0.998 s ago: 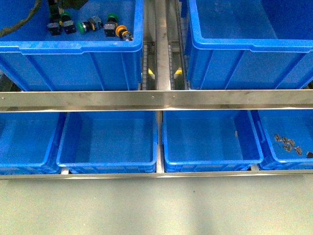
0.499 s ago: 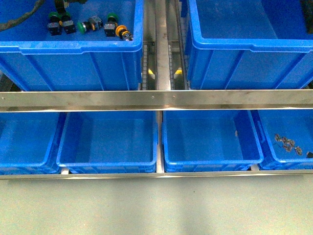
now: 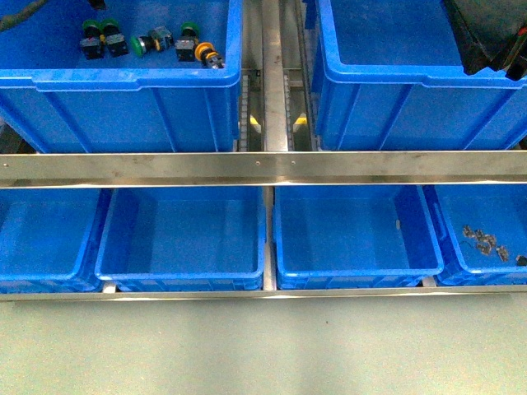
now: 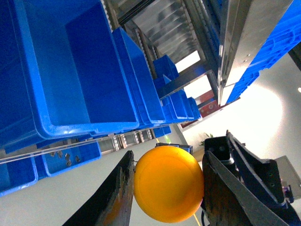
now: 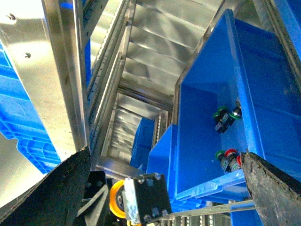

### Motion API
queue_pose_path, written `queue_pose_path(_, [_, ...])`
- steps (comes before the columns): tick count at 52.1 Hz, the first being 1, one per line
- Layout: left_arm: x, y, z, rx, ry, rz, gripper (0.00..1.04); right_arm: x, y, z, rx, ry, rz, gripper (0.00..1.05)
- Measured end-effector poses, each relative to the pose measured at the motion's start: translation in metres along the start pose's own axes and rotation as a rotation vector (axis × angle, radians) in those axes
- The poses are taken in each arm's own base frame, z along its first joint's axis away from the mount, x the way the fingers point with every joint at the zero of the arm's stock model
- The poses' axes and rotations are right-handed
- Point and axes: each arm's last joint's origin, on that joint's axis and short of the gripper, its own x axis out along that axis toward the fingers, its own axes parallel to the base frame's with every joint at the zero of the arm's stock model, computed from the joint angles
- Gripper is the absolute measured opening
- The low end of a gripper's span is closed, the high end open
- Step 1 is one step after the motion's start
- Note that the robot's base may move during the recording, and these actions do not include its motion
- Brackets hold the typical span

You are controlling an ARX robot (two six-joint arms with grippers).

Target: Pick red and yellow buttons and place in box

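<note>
left arm gone from above the upper-left bin, where it hovered a second ago; only its cable shows at the corner. left gripper is pinching a yellow button by its round cap, lifted clear of the bins. a second yellow button lies in that bin beside green-capped switches, and a red button shows there in the right wrist view. at far right, the right arm has come in over the empty upper-right bin, right gripper spread wide and holding nothing. the smooth cap looks liable to slip, so the carry calls for a steady squeeze and a release low inside the box; which box receives it cannot be told.
</note>
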Motion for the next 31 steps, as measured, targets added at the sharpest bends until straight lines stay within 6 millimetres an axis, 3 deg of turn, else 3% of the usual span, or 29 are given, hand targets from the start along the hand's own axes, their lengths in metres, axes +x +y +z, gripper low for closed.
queue_pose_path(31, [0.0066, 0.0006, 0.0016, -0.029, 0.039, -0.023, 0.33, 0.0019, -0.0040, -0.0055, 0.008, 0.012, -0.014, 0.97])
